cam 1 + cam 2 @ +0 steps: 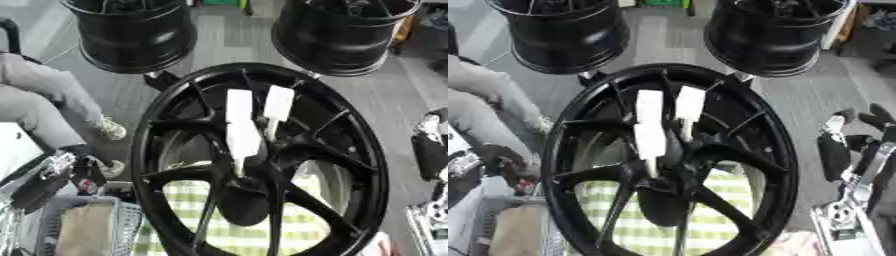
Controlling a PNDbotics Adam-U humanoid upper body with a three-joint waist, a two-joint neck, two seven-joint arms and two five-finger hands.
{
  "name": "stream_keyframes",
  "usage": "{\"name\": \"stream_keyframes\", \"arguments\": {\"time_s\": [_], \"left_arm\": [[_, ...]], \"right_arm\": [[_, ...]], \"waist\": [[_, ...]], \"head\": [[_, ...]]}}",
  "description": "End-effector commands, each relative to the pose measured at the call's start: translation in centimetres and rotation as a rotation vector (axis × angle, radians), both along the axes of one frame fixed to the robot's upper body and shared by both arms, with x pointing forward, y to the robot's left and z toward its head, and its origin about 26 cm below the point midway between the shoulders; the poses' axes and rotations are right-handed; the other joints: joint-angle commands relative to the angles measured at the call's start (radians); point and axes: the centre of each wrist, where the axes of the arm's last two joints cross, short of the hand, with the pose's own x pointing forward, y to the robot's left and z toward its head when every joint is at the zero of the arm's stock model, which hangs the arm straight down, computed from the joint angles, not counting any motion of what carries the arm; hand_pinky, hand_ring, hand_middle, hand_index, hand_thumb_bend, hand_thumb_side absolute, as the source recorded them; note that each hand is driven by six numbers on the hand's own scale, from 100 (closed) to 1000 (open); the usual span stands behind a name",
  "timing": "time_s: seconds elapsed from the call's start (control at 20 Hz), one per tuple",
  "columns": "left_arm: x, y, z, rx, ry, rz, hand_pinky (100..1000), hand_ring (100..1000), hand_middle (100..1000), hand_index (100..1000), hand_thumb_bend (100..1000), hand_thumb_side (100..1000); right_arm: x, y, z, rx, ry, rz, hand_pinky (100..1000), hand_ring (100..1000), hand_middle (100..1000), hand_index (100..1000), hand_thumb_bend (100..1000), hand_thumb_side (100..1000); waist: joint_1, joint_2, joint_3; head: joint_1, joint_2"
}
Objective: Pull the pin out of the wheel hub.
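Wheel hub [350, 150]: lying flat, frame centre.
Pins [241, 131]: white, long axis vertical, at centre.
Left robot hand [44, 185]: lower left, nearer; fingers unclear.
Right robot hand [859, 170]: right edge; cannot tell.

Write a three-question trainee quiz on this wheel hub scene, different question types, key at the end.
1. True or false: white tagged pins stand at the centre of the large black wheel hub.
2. Multiple choice: beyond the hub stand A) two black wheel rims B) three red cones C) one blue crate.
3. Fill in: under the hub lies a green and white ____ cloth.

Key: 1 true; 2 A; 3 checked.
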Motion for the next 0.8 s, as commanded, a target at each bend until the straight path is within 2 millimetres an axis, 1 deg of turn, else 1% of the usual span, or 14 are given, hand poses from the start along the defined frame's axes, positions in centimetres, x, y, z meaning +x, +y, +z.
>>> {"name": "stream_keyframes", "arguments": {"time_s": [0.05, 0.4, 0.8], "left_arm": [[0.2, -0.2, 0.65, -0.003, -0.027, -0.01, 593, 464, 601, 705, 100, 911], [0.18, -0.23, 0.57, -0.005, -0.025, -0.01, 593, 465, 601, 705, 100, 911], [0.19, -0.25, 0.59, -0.004, -0.025, -0.011, 593, 465, 602, 705, 100, 912]], "right_arm": [[0.33, 0.21, -0.05, 0.005, -0.009, 0.024, 488, 409, 665, 803, 100, 365], [0.4, 0.24, -0.58, 0.013, 0.012, 0.025, 488, 408, 663, 797, 100, 372], [0.38, -0.02, -0.99, 0.025, 0.032, 0.007, 487, 407, 662, 796, 100, 380]], "waist": [[0.004, -0.009, -0.001], [0.007, -0.009, -0.008], [0.004, -0.009, -0.007]], "head": [[-0.001, -0.003], [-0.005, -0.003], [-0.007, -0.003]]}}
